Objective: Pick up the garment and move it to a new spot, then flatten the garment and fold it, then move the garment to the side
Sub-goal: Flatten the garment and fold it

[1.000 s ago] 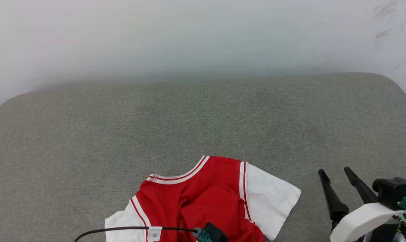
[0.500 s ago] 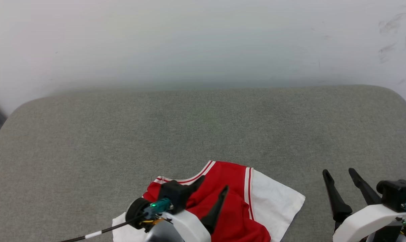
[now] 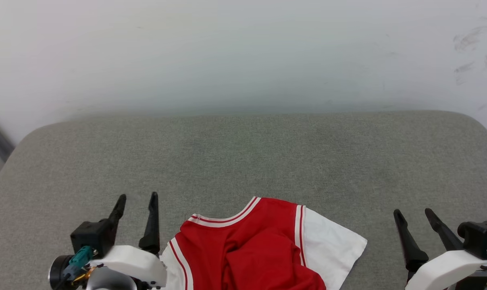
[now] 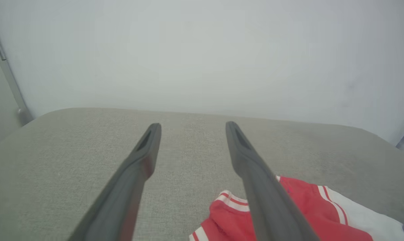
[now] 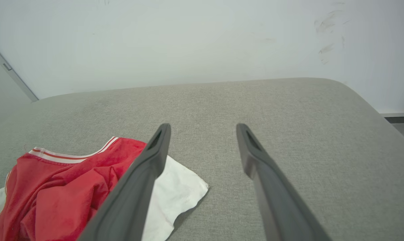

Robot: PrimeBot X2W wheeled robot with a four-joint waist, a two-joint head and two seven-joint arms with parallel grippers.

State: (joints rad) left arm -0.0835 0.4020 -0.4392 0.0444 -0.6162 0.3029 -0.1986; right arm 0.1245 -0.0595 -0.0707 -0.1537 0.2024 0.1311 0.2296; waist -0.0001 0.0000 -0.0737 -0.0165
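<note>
Two grippers frame the lower edge of the head view, and both stand with their jaws apart and nothing between them. The left gripper [image 3: 138,196] sits at the lower left, its dark fingers pointing up the frame, just beside the garment's left edge and not touching it as far as can be seen. The right gripper [image 3: 412,211] is at the lower right, well apart from the cloth.

The garment [image 3: 251,245] lies on the grey fabric-covered counter [image 3: 243,161] at the bottom centre of the head view, partly cut off by the frame's lower edge. Its red body is bunched into folds, the red-and-white striped collar [image 3: 223,217] faces the upper part of the frame, and one white sleeve [image 3: 332,241] spreads flat toward the lower right.

In the left wrist view the left gripper [image 4: 193,124] hangs above bare counter, with the garment [image 4: 305,204] at the lower right, partly behind one finger. In the right wrist view the right gripper [image 5: 203,125] is likewise spread, with the garment [image 5: 61,187] at the lower left.

A pale wall [image 3: 243,52] rises behind the counter, with faint scuff marks [image 3: 469,36] at the upper right.
</note>
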